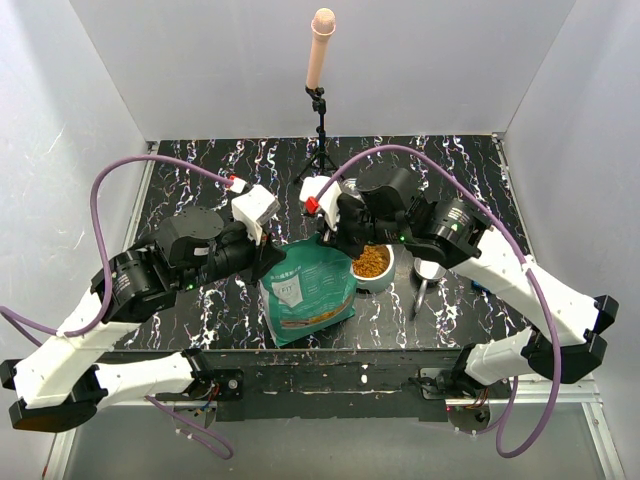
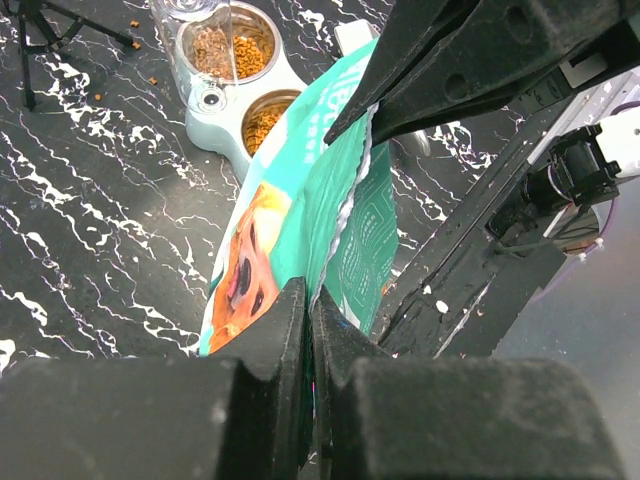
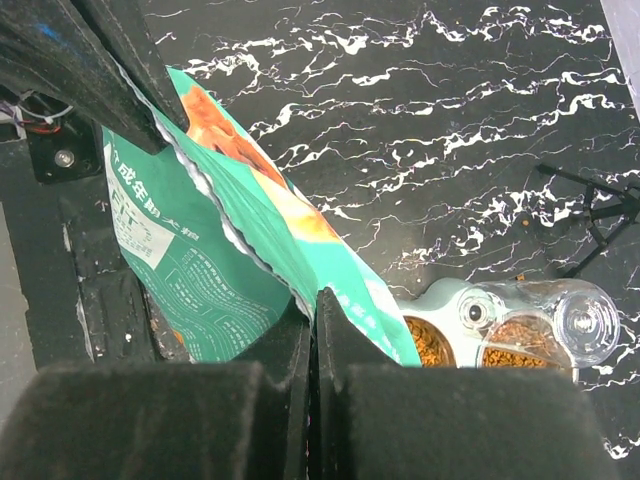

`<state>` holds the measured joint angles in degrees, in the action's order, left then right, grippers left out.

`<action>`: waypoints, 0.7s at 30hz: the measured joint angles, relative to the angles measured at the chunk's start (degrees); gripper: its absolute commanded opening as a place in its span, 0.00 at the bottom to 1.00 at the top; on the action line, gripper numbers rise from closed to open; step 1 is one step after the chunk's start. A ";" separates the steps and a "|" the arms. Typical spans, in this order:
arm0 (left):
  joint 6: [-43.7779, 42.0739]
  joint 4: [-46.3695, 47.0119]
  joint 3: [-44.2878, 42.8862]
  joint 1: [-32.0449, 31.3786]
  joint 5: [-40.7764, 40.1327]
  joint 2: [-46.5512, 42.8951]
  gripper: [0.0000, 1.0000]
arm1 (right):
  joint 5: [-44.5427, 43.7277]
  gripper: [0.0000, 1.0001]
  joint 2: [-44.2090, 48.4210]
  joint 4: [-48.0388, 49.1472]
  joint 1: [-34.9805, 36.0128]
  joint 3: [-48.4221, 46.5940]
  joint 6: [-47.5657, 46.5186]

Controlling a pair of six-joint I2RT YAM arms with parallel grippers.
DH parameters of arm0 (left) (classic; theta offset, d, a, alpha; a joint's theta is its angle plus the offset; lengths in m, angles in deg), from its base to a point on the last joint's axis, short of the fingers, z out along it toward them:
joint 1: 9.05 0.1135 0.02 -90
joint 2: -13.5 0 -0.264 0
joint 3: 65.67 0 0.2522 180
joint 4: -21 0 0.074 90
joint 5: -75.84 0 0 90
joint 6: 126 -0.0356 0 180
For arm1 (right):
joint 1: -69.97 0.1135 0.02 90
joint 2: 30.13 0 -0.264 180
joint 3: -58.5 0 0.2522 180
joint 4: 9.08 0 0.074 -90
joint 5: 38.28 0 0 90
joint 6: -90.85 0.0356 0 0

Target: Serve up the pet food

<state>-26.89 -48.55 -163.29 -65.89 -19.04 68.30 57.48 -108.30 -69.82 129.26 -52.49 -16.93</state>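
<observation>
The left end effector [image 1: 266,258] clamps one top corner of the teal bag [image 1: 310,292], the right end effector [image 1: 333,243] the other. Best tilt its mouth slowly toward the bowl [image 1: 380,284], where pet food [image 1: 371,262] lies, both pinches firm.

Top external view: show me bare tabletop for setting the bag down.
Bare: table far-left, between the tripod and left edge; also the near strip right of the bag. Crowded: centre, around the feeder and metal scoop.
</observation>
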 measured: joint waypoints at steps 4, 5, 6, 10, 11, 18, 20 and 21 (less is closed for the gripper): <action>0.15 -0.33 0.00 0.00 -0.26 -0.17 0.00 | -0.55 0.01 0.22 0.04 -1.57 0.13 0.20; 0.24 -0.28 0.00 0.00 -0.33 -0.17 0.00 | -0.52 0.01 0.37 0.04 -2.56 0.26 0.37; 0.44 0.02 0.00 0.00 -0.31 -0.11 0.00 | -0.07 0.01 0.37 0.02 -3.23 0.26 0.74; 1.36 0.26 0.00 0.00 -0.28 0.02 0.00 | 2.21 0.01 0.07 -0.70 -4.55 -0.17 1.40; 1.51 0.26 0.00 0.00 -0.24 0.02 0.00 | 2.62 0.01 0.00 -1.14 -4.66 -0.48 1.38; 1.84 0.13 -0.04 0.00 -0.13 0.02 0.00 | 3.19 0.11 -0.13 -2.40 -5.55 -1.29 1.62; 1.79 0.22 -0.04 0.00 -0.13 0.11 0.00 | 3.15 0.03 -0.07 -2.45 -5.84 -1.22 2.05; 1.77 0.13 -0.04 0.00 -0.13 0.11 0.00 | 2.99 0.01 0.00 -2.43 -5.97 -1.22 2.23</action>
<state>-25.12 -48.42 -163.33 -65.89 -19.17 68.41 60.48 -108.30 -72.25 123.29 -53.72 -14.70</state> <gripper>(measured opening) 0.018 0.100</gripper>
